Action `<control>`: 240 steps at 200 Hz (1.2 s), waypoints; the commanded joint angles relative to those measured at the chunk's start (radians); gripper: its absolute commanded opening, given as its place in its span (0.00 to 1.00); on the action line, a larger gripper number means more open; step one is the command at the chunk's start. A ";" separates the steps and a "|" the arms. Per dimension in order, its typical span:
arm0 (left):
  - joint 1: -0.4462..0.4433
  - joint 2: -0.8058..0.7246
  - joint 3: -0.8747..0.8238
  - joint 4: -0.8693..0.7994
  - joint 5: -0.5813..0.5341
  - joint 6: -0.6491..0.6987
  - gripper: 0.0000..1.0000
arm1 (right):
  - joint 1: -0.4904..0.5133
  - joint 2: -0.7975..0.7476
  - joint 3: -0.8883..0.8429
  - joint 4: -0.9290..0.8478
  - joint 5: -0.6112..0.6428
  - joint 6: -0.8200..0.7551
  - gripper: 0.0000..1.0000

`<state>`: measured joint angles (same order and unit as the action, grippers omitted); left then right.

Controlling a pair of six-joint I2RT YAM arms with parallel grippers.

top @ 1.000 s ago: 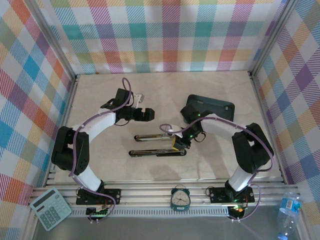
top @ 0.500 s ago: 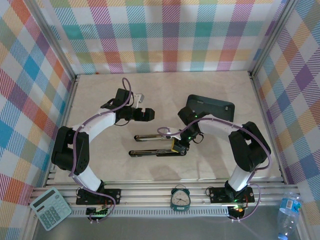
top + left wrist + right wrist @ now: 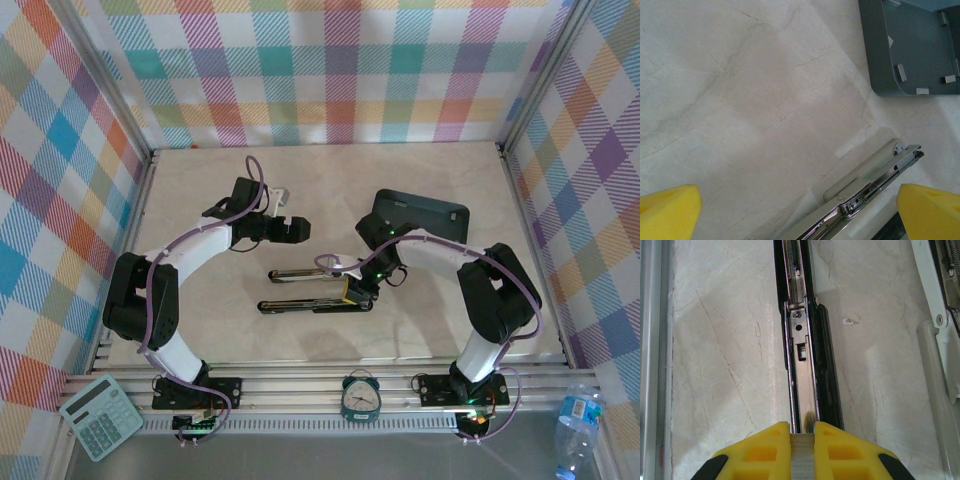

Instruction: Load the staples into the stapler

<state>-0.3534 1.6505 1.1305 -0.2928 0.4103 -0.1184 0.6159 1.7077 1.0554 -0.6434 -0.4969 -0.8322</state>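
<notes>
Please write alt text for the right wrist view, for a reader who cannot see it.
The right gripper, yellow and closed on a silvery strip of staples, holds it at the near end of an opened black stapler, lined up with its metal channel. A second stapler, light-coloured and also opened, lies along the right edge on the pale marbled table.

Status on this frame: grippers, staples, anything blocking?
Left gripper open, hovering. Right gripper shut on staples, lined up at black stapler open channel. No obstruction seen.
</notes>
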 commanded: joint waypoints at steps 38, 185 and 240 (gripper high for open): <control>-0.011 0.006 0.029 -0.009 0.017 0.000 1.00 | 0.007 -0.016 0.031 0.004 -0.020 -0.038 0.12; -0.013 0.010 0.032 -0.015 0.013 0.004 1.00 | 0.007 0.026 0.046 -0.050 0.001 -0.065 0.12; -0.015 0.013 0.032 -0.016 0.012 0.006 1.00 | 0.007 0.027 0.048 -0.063 -0.013 -0.070 0.11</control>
<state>-0.3592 1.6516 1.1305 -0.2932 0.4103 -0.1181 0.6167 1.7264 1.0828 -0.6743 -0.4789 -0.8776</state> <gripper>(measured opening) 0.998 0.120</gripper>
